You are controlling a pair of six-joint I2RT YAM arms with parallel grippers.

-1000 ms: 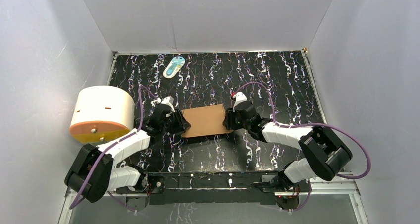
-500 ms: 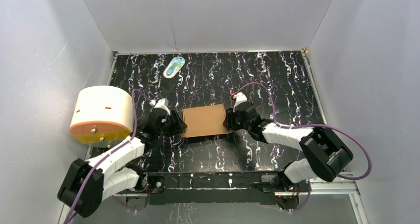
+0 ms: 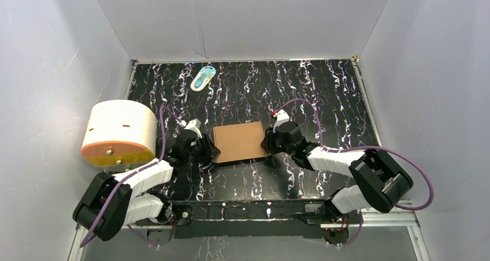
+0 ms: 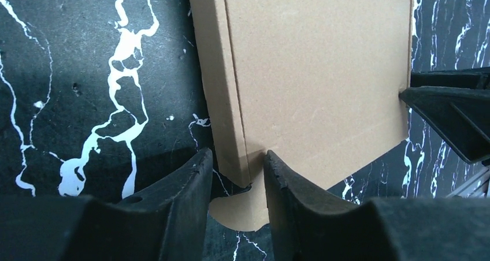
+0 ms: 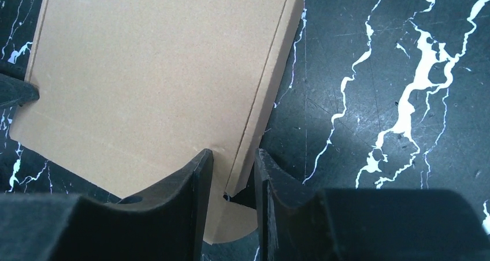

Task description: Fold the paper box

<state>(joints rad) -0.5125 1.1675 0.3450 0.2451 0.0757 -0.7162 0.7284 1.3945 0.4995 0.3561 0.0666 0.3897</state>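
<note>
Cardboard, plain and brown, makes up one of two containers here: a shallow rectangular paper box (image 3: 240,141) lying shut and flat on the black white-veined table (image 3: 323,93), about midway between the table's left and right edges and nearer its near edge than its far one. With the lid down, nothing inside can be seen; a small rounded tab pokes out at each near corner. The left gripper (image 3: 209,151) straddles the box's left side wall at the near-left corner, one finger outside the wall and one over the lid, and the right gripper (image 3: 266,144) does the same on the right wall; whether either one pinches the cardboard or merely brackets it cannot be told. A white-and-orange drawer cabinet stands at the table's left edge, and a small teal-white packet (image 3: 203,77) lies near the far edge. Compared with a second ago, the left gripper has slid along the left wall toward the near corner, while the box and right gripper lie about where they were.
</note>
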